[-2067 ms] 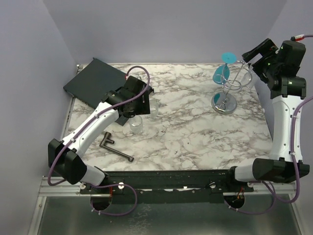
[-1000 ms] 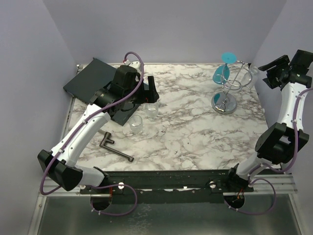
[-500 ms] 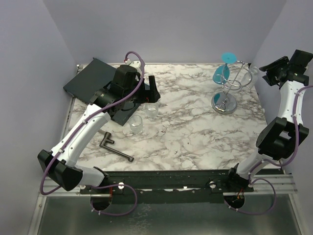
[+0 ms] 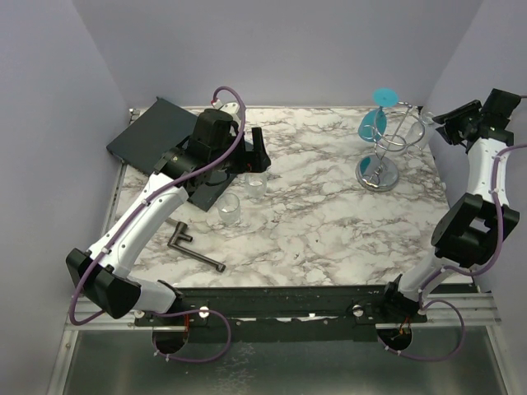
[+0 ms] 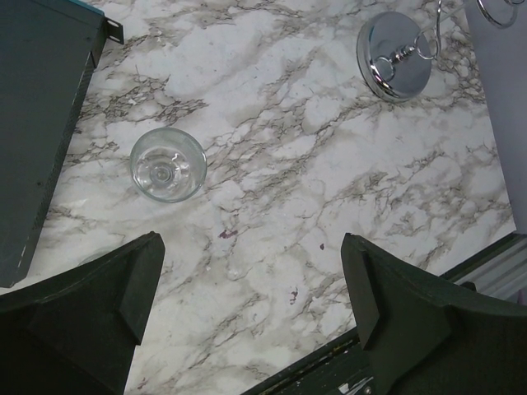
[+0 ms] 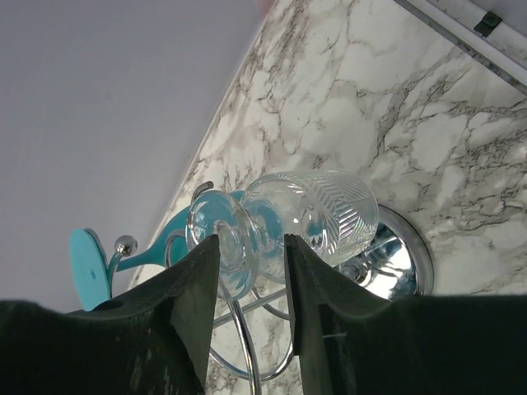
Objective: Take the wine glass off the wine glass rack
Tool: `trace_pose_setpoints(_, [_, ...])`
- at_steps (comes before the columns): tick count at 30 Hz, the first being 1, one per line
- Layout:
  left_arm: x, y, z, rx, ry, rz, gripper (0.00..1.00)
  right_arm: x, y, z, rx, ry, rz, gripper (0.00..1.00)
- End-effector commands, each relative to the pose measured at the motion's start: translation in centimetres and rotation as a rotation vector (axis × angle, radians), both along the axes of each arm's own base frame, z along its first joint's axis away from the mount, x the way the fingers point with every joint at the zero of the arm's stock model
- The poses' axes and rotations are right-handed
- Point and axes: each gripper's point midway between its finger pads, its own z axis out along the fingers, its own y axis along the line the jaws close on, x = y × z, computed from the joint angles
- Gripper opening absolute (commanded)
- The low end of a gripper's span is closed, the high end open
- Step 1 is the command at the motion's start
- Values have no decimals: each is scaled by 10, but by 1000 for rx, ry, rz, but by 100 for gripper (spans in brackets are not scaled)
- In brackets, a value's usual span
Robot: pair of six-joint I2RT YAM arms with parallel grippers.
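At the far right of the marbled surface (image 4: 313, 206), the clear wine glass (image 6: 309, 218) hangs bowl-down on the chrome wine glass rack (image 4: 380, 156), beside a teal glass (image 4: 372, 123). The right claw (image 6: 247, 247) has its fingers set narrowly on either side of the stem and foot; whether they press on it cannot be told. The left claw (image 5: 251, 247) hangs wide open just left of the middle, above a small clear tumbler (image 5: 168, 164).
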Motion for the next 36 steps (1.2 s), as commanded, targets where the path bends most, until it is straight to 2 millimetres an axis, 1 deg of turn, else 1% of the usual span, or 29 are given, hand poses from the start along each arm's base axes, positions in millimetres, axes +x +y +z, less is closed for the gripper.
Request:
trace_pose_setpoints(1, [4, -6, 14, -28, -40, -25, 97, 6, 2, -8, 41, -15, 14, 41])
trace_pose_setpoints(9, [4, -6, 15, -33, -38, -23, 97, 5, 6, -2, 58, -29, 19, 30])
trace_pose_setpoints(17, [3, -6, 14, -34, -37, -23, 97, 4, 6, 6, 49, -42, 15, 21])
trace_pose_setpoints(27, [3, -6, 15, -35, -38, -24, 97, -3, 4, 20, 29, -61, -11, 15])
trace_pose_setpoints(36, [3, -6, 15, -38, -38, -19, 97, -4, 5, 24, 41, -85, -32, 1])
